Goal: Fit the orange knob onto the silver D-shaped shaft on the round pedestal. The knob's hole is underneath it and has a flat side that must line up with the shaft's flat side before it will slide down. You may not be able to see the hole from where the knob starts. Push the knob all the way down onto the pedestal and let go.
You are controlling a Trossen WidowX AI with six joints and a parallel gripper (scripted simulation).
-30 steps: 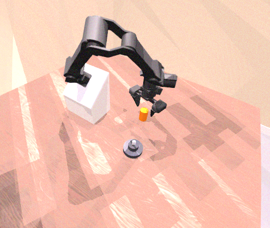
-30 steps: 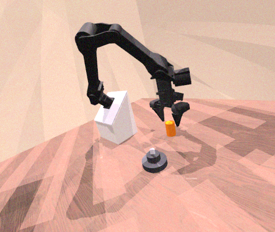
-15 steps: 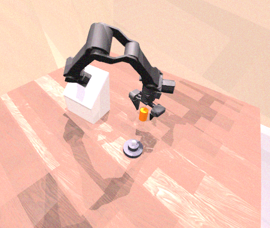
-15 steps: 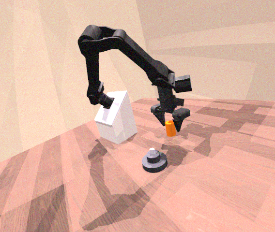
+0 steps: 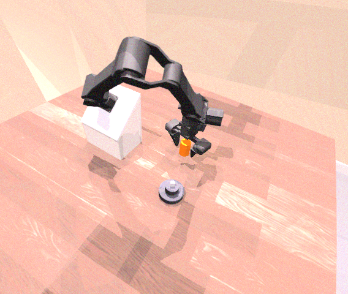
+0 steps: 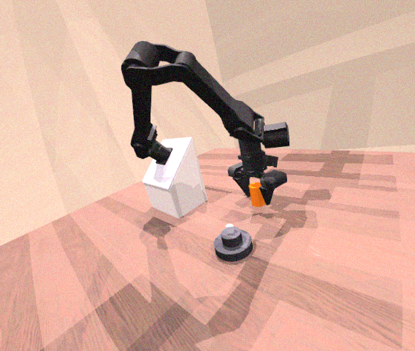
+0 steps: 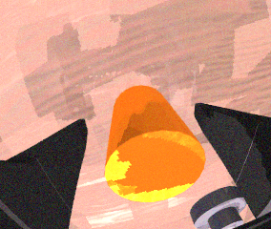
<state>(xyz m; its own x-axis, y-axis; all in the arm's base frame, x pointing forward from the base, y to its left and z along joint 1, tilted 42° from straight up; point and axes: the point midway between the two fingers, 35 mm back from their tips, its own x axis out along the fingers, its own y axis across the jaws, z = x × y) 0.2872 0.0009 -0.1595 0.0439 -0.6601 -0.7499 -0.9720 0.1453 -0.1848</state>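
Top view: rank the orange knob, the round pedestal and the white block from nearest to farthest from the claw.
1. Orange knob: upright between the open fingers of the claw.
2. Round pedestal: below the claw in the picture, toward the camera, apart from it.
3. White block: off to the picture's left, under the arm's base; only a little farther than the pedestal.

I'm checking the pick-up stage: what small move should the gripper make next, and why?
Probably close the fingers. The gripper is open and straddles the upright orange knob, one finger on each side with gaps showing, so nothing is gripped. The knob stands on the table, apart from the pedestal and its shaft.
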